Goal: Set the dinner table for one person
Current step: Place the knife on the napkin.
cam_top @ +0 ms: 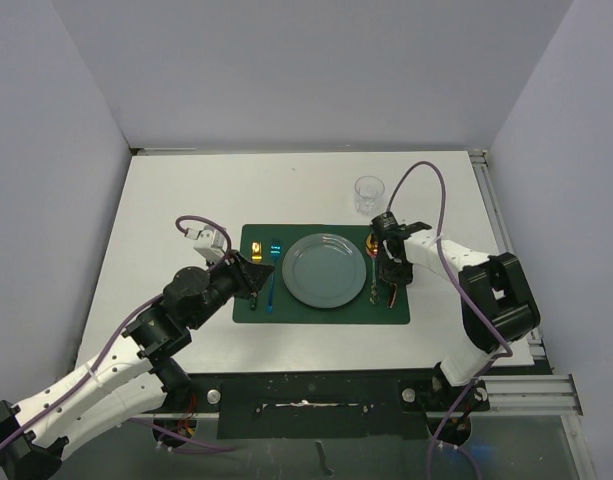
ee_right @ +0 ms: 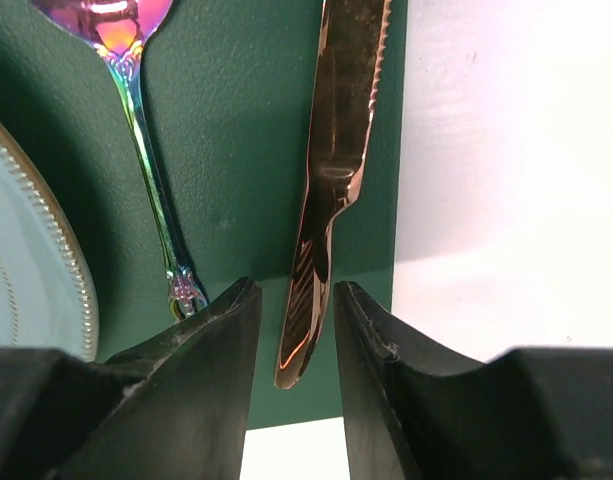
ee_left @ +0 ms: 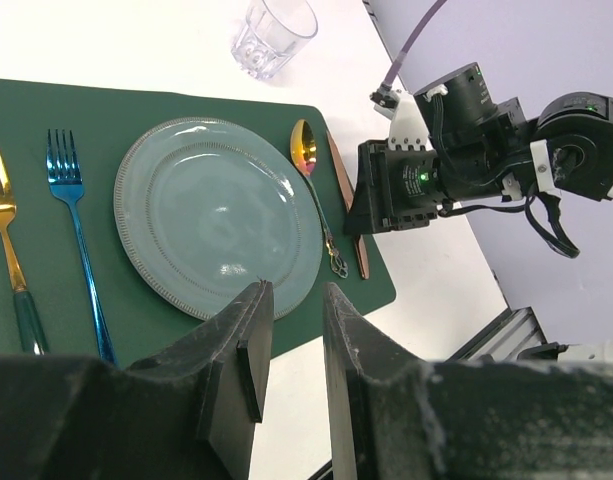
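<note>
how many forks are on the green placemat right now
2. A gold metal fork lies at the left edge of the dark green rectangular placemat; a blue metal fork lies between it and the round grey-blue plate. None looks hidden.

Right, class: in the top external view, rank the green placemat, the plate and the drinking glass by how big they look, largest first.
1. Green placemat
2. Plate, lying within the mat
3. Drinking glass, clearly smallest, standing on the white table beyond the mat
</note>
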